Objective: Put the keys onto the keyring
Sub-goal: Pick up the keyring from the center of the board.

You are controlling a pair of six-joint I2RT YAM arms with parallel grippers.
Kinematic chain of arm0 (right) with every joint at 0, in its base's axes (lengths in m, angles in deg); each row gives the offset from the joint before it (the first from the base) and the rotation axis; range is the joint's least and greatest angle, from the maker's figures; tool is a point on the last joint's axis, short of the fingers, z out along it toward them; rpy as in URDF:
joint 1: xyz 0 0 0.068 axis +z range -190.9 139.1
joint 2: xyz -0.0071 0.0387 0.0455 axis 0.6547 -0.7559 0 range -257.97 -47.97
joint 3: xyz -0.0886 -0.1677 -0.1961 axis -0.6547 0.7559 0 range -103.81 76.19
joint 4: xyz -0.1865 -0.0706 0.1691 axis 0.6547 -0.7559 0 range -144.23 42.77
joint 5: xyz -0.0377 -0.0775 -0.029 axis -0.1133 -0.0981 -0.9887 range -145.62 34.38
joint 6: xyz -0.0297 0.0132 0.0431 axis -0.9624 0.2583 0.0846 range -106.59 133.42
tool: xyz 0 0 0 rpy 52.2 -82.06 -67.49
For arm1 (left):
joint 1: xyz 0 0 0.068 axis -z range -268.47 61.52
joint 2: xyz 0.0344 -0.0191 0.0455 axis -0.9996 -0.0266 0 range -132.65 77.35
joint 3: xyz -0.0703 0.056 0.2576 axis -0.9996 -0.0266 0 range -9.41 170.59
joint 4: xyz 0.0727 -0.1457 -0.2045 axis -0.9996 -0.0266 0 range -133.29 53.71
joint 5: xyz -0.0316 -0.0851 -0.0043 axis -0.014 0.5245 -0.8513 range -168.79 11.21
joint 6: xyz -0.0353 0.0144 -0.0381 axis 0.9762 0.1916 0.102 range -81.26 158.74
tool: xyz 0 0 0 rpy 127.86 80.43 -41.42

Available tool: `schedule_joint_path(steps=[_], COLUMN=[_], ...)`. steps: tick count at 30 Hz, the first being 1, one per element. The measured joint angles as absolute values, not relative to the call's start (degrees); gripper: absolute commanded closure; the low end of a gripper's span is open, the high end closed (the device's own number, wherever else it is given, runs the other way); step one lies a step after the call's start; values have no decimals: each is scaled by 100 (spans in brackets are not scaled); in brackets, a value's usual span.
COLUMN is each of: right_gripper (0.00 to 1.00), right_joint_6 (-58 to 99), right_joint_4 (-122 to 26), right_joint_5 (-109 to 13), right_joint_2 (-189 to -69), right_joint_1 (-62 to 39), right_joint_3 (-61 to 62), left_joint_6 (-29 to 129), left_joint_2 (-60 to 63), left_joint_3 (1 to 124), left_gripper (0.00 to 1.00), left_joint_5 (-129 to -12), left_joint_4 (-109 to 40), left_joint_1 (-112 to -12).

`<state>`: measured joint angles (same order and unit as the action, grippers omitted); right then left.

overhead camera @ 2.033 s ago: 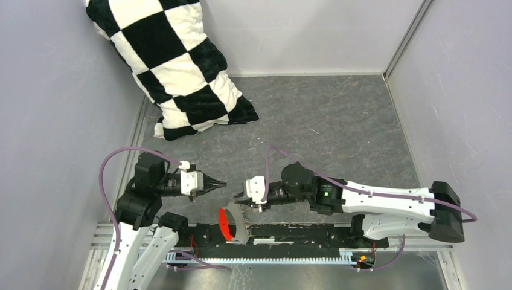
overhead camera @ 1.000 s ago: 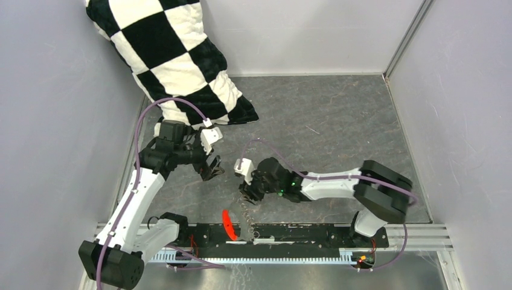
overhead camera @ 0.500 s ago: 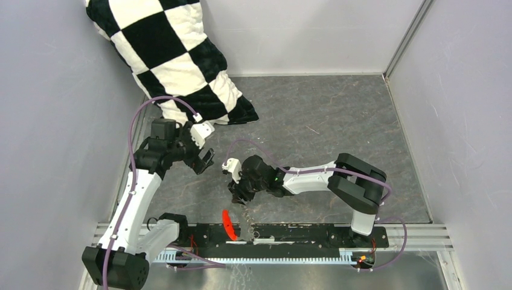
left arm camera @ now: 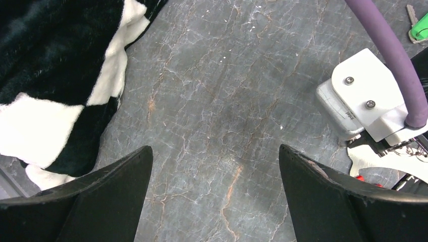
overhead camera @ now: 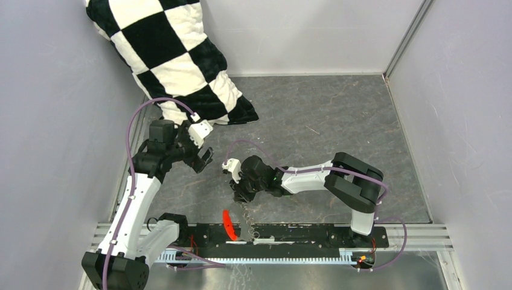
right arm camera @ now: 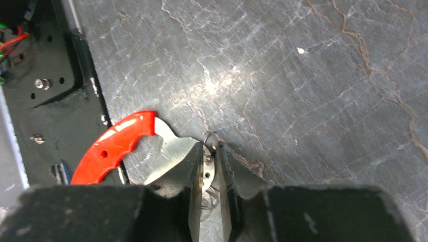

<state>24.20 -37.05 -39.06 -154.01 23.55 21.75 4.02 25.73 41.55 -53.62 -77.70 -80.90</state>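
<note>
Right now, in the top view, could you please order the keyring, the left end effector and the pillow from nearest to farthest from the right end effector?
1. Keyring, pinched in the right end effector.
2. Left end effector, upper left.
3. Pillow, far-left corner.

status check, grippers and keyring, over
Left gripper open, empty. Right gripper shut on keyring at its metal links. Green key loose on table, off the ring. Checkered pillow rear left, not in the way.

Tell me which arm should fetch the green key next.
Left. The left tool is open and empty, with the green key in its view; the right tool is shut on the keyring.
</note>
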Motion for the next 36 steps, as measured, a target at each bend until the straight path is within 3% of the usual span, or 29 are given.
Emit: schedule_joint_path(steps=[3, 10, 14, 22, 25, 36], right_gripper=[100, 100, 100, 100, 100, 100], right_joint_6=[2549, 2682, 2261, 1268, 923, 62], right_joint_4=[-3581, -2899, -2728, -1849, -1856, -2776], right_joint_5=[-3767, -3380, -3334, -3194, -3056, -2929], right_joint_2=[-15401, -15077, -14096, -11866, -11652, -11626], right_joint_1=[2346, 2234, 2217, 2285, 2357, 2674], right_joint_3=[2178, 2545, 2846, 3673, 3668, 3043], left_joint_6=[404, 400, 262, -1439, -2252, -3047], left_joint_2=[2575, 2571, 2503, 2573, 2663, 2940], left_joint_3=[4151, 4157, 4367, 4968, 5115, 5436], left_gripper=[0, 0, 2, 17, 22, 22], left_joint_5=[-5373, -5121, -4689, -3078, -2610, -1532], left_joint_4=[-7764, -7847, -8317, -10301, -11143, -11901], left_joint_1=[-8092, -8092, -8092, -8097, -8097, -8055])
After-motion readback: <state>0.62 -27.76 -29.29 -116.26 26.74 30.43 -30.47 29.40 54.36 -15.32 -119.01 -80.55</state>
